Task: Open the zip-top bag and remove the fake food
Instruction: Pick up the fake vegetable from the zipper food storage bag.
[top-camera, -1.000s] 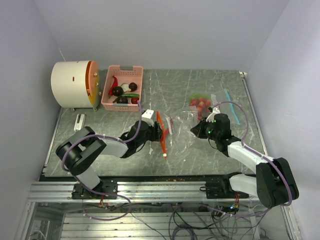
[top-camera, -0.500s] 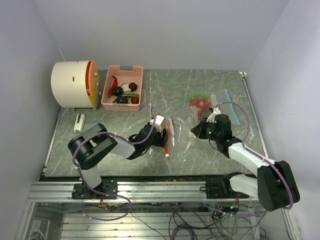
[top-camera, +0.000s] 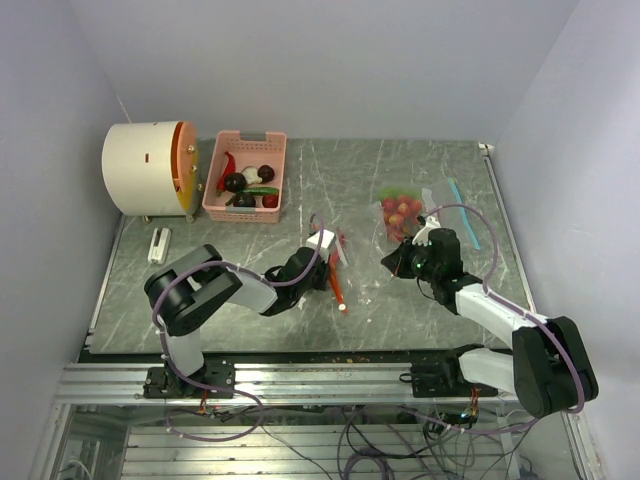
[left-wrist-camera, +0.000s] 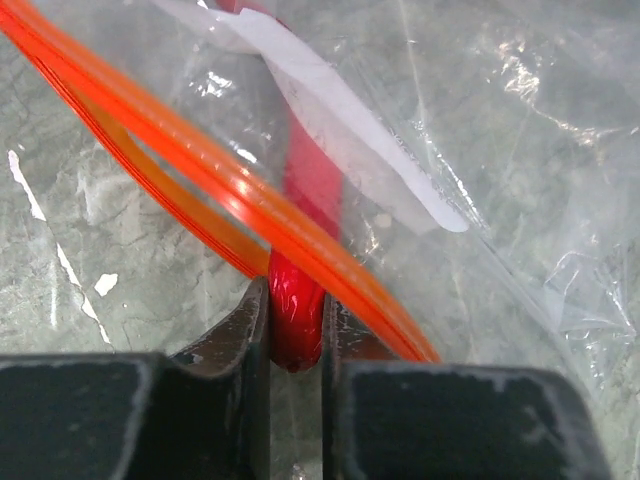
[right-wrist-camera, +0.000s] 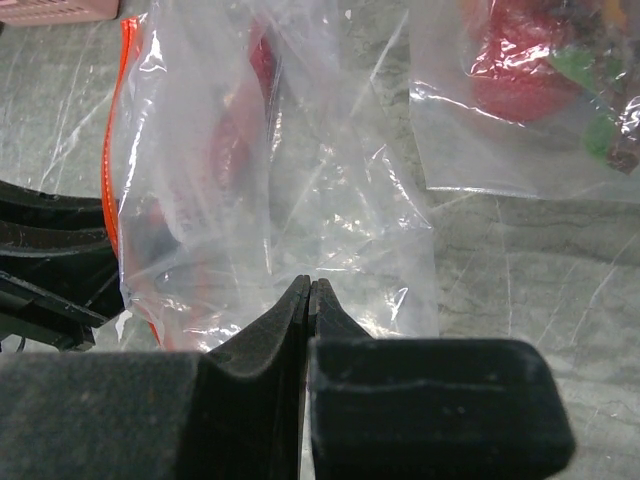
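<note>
The clear zip-top bag (top-camera: 368, 262) lies crumpled between my two grippers, its orange zip (left-wrist-camera: 200, 160) open as a loop. My left gripper (left-wrist-camera: 296, 330) has reached into the bag's mouth and is shut on the end of a long red piece of fake food (left-wrist-camera: 297, 300), which runs under a white label (left-wrist-camera: 350, 130). From above, the left gripper (top-camera: 328, 250) sits at the orange zip (top-camera: 339, 285). My right gripper (right-wrist-camera: 309, 285) hovers over the far end of the bag (right-wrist-camera: 250, 180), jaws fully together and empty; from above that gripper (top-camera: 402, 262) is at the bag's right end.
A second sealed bag (top-camera: 402, 208) with red and green toy pieces and a blue zip (top-camera: 462, 225) lies just behind the right gripper. A pink basket (top-camera: 213, 190) holding toy food and a white drum (top-camera: 145, 168) stand at the back left. A small white part (top-camera: 159, 243) lies left.
My left gripper has moved right into the bag's mouth, opened wider, then closed on the red piece. The orange zip shifted right with it. The right gripper stayed put.
</note>
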